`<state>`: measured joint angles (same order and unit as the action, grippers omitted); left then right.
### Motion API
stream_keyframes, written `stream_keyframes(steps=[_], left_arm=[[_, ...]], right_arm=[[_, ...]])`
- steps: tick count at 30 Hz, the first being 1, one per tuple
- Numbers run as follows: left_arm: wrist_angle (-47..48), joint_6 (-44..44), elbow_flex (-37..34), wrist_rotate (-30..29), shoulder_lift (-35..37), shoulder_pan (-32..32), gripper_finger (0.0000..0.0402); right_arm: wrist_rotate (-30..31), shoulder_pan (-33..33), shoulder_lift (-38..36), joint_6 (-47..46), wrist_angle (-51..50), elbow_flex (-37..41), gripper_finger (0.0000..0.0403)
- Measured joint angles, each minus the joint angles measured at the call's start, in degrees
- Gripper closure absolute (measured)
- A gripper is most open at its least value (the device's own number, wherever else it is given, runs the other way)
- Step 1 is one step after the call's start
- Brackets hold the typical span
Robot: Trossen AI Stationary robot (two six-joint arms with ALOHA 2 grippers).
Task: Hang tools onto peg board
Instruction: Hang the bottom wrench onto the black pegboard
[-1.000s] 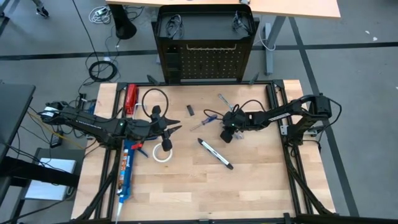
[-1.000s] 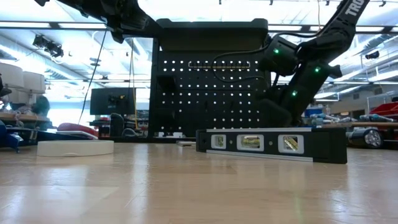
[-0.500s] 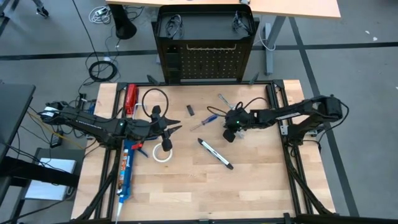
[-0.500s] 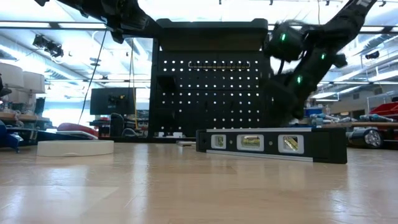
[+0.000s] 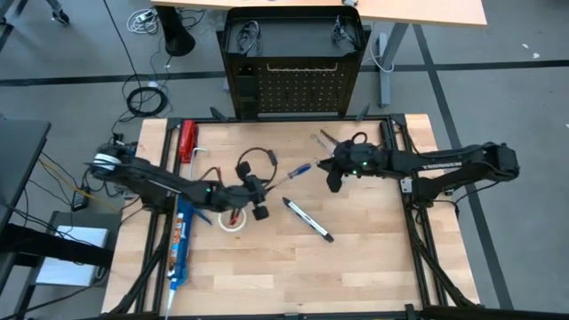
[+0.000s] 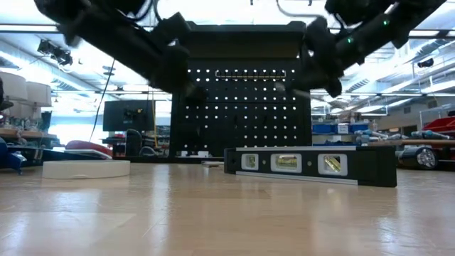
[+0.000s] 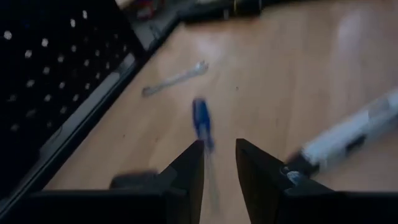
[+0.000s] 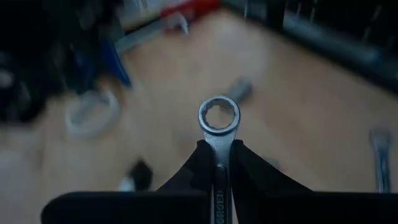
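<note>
Tools are mostly lying on the table [image 5: 356, 258]; peg board [image 5: 293, 89] beyond is showing none hung. Left gripper [image 5: 258, 200], fingers parted around nothing, is hovering near tape roll [image 5: 233, 220] and screwdriver [image 5: 292, 173]. Right gripper [image 8: 216, 163] is clamping 1 wrench [image 8: 218, 124], lifted.

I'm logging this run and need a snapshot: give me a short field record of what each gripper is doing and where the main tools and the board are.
right gripper: shut on a silver wrench, lifted off the table
left gripper: open, holding nothing, pointed at the blue-handled screwdriver
second wrench: flat on the table near the peg board
white tape roll: on the table under the left arm
peg board: upright at the table's far edge
</note>
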<state>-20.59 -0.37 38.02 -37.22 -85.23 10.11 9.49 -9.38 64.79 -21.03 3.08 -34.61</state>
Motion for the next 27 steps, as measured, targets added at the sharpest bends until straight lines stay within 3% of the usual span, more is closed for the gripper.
stream_keyframes(steps=[5, 12, 15, 21, 27], left_arm=[[-18.0, 4.7, 0.02, 0.42, -6.45, 0.02, 0.0303], [-31.75, 9.12, 0.0, 2.77, -10.98, -1.51, 0.0303], [-33.27, 14.02, 0.0, 3.19, -10.56, -2.29, 0.0303], [-36.98, 36.27, 0.02, 2.79, -8.23, -2.05, 0.0303], [-38.85, 50.81, 0.02, 3.58, -8.12, -2.08, 0.0303]], right_arm=[[6.06, 2.69, -1.31, 1.79, 7.4, -0.04, 0.0362], [9.87, 7.25, -0.97, 5.78, 15.47, -0.04, 0.0362], [6.62, 8.68, -0.93, 5.75, 17.16, -0.06, 0.0362], [-5.51, 8.99, -0.93, -0.89, 17.0, -0.07, 0.0361], [-9.55, 8.29, -0.18, -5.9, 16.11, -0.17, 0.0361]])
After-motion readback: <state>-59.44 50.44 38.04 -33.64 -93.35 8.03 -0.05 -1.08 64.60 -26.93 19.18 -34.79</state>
